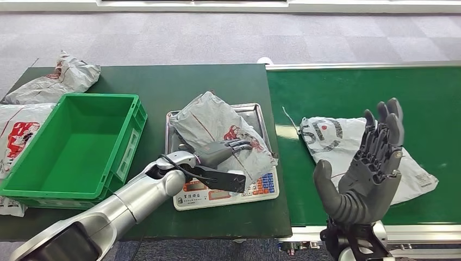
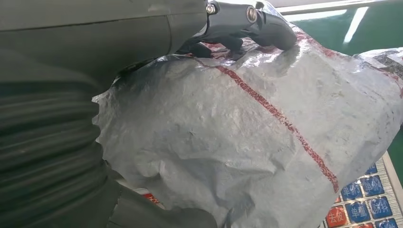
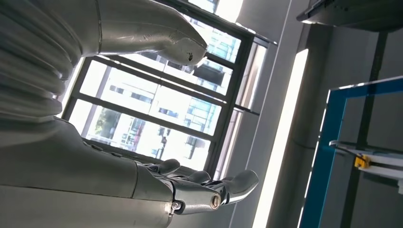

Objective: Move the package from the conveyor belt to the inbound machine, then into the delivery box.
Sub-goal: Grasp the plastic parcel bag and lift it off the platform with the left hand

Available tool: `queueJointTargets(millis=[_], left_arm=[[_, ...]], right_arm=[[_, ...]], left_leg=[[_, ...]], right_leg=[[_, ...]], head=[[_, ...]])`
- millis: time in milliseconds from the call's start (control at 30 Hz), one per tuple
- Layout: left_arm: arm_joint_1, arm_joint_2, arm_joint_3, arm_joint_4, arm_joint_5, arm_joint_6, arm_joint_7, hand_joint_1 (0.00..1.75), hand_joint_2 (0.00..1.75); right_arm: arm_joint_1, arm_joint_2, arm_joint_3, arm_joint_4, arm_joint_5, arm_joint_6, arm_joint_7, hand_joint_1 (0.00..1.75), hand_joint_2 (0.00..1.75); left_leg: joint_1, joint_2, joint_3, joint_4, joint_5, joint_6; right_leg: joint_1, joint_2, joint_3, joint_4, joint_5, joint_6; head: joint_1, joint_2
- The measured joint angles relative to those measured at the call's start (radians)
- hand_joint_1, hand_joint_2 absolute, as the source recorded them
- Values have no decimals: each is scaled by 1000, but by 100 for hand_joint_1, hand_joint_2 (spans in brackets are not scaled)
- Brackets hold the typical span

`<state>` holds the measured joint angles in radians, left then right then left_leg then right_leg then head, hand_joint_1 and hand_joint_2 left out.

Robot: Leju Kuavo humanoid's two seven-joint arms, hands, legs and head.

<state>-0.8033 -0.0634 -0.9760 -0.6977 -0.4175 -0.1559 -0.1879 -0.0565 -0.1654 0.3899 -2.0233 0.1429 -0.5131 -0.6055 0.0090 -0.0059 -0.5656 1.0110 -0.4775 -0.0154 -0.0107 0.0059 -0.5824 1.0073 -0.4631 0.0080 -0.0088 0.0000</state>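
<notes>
Head view: dark green tabletop (image 1: 163, 81) carrying the inbound machine (image 1: 217, 193), a scale with a steel tray and a coloured keypad, taken as the landmark. Right of the machine runs the green conveyor belt (image 1: 369, 92); left of it stands the green delivery box (image 1: 76, 144). On the machine's tray lies the package (image 1: 215, 128), a crumpled grey bag with a red stripe and red print. The left robot hand (image 1: 220, 155) rests on the package's near side, dark fingers laid over the bag and the thumb below it near the keypad; in the left wrist view the package (image 2: 247, 137) fills the space directly under the fingertips (image 2: 266, 23), which press into its top surface; the grip is not closed. A second, white bag (image 1: 359, 149) lies on the belt right of the machine. Above the belt's near edge the right robot hand (image 1: 364, 174) is raised, palm open, fingers spread, holding nothing. More grey bags (image 1: 54, 79) lie beyond the delivery box.
</notes>
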Motion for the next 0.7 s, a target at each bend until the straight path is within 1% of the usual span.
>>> queueJointTargets(millis=[67, 100, 267, 433, 700], left_arm=[[1, -7, 0, 13, 4, 9, 4, 134, 175], [1, -10, 0, 20, 5, 14, 5, 175, 175], [2, -23, -1, 49, 3, 35, 6, 175, 175], [0, -28, -1, 60, 2, 47, 3, 175, 175], [-8, -10, 0, 54, 2, 86, 2, 175, 175]], right_arm=[[-9, -2, 6, 7, -3, 3, 2, 0, 175], [-16, -3, 9, 10, -5, 3, 3, 0, 175], [-45, -8, 23, 23, -9, 0, 6, 0, 175], [-50, -10, 29, 31, -9, -6, 7, 0, 175], [-39, -19, 30, 32, -8, -13, 13, 0, 175]], left_leg=[[0, 0, 0, 0, 0, 0], [0, 0, 0, 0, 0, 0], [0, 0, 0, 0, 0, 0], [0, 0, 0, 0, 0, 0], [0, 0, 1, 0, 0, 0]], right_leg=[[0, 0, 0, 0, 0, 0], [0, 0, 0, 0, 0, 0], [0, 0, 0, 0, 0, 0], [0, 0, 1, 0, 0, 0], [0, -1, 1, 0, 0, 0]], head=[[0, 0], [0, 0], [0, 0], [0, 0], [0, 0]])
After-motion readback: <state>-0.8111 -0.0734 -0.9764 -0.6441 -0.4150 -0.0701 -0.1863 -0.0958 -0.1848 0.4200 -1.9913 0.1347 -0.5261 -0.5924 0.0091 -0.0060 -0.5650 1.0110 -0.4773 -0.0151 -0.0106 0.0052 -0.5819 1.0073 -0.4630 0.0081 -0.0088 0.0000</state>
